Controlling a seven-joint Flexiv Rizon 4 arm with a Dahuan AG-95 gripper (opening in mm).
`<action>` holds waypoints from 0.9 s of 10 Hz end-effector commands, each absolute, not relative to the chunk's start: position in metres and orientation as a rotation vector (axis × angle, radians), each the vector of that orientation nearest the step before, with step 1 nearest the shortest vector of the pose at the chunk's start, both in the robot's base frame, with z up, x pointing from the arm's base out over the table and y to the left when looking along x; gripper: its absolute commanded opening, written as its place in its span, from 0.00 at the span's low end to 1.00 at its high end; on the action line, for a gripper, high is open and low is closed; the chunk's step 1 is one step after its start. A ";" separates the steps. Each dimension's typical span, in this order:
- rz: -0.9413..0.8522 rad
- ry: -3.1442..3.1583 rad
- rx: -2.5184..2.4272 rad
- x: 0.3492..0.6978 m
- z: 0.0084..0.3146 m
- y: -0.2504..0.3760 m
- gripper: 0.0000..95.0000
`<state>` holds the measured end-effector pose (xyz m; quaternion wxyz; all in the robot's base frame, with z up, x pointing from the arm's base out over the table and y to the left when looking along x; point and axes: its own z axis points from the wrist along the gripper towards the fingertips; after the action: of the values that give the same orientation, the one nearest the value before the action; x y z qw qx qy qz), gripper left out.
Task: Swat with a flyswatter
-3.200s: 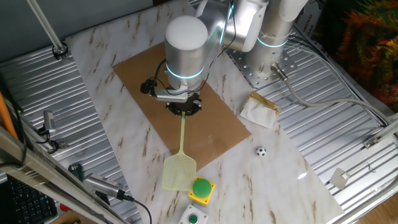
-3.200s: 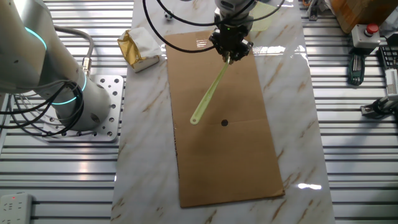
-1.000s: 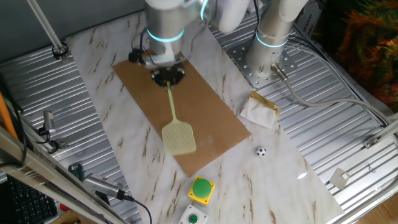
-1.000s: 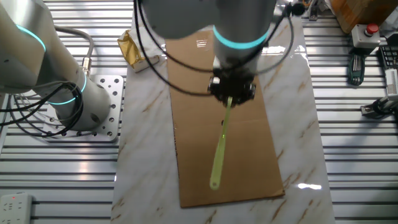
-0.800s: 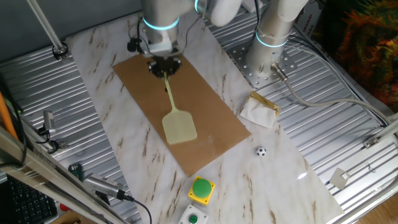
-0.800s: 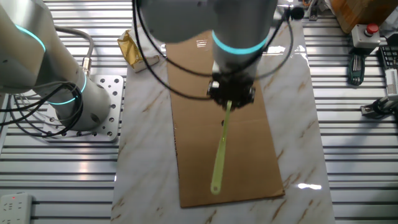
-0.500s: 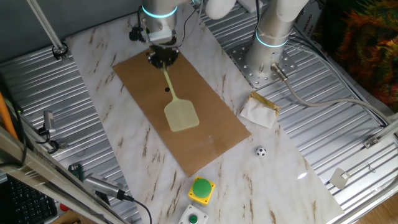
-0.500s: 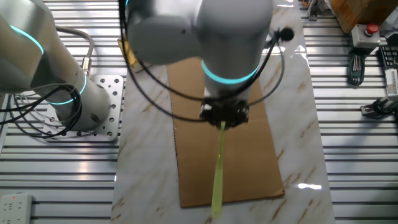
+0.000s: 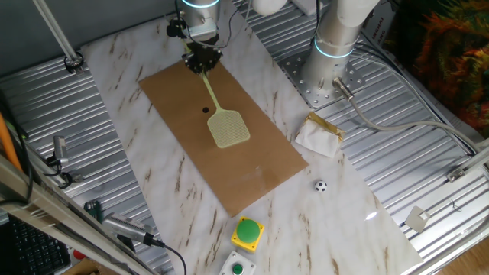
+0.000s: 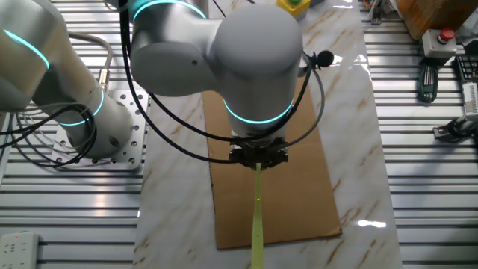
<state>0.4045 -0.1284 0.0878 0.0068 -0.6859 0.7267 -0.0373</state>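
— What is the gripper (image 9: 202, 58) doing?

— It is closed partway along the flyswatter's (image 9: 220, 114) handle. It hangs over the far end of the brown sheet (image 9: 260, 156), pointing down, with the handle coming out from between the fingers.

— And in the other fixed view?

— There the gripper (image 10: 258, 155) sits under the big grey wrist of the arm (image 10: 250, 52), and the flyswatter (image 10: 257, 217) shows only as a thin yellow-green strip running from the gripper to the bottom edge of the picture. It is the free end of the handle, and the head cannot be made out.

— How does the flyswatter look?

— Pale yellow-green plastic, with a long thin handle and a flat, squarish mesh head. In the first fixed view the handle slants from the gripper toward the middle of the brown sheet, and the head lies over the sheet near its centre. Whether the head touches the sheet or hovers just above it, I cannot tell.

— Anything close to it?

— A small dark spot (image 9: 205, 110) on the sheet, just beside the handle. Further out on the marble table (image 9: 137, 164) are a crumpled white and gold wrapper (image 9: 320, 134), a small black-and-white ball (image 9: 321, 186), and a green button on a yellow box (image 9: 247, 231), all well apart from the flyswatter.
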 end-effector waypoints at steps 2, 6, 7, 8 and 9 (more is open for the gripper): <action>-0.117 2.295 -2.125 0.405 0.087 -0.128 0.00; -0.124 2.304 -2.103 0.405 0.087 -0.128 0.00; -0.109 2.309 -2.083 0.405 0.087 -0.128 0.00; -0.083 2.317 -2.054 0.405 0.087 -0.128 0.00; -0.073 2.351 -2.008 0.405 0.087 -0.128 0.00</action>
<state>0.4040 -0.1287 0.0856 0.0235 -0.6588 0.7514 -0.0278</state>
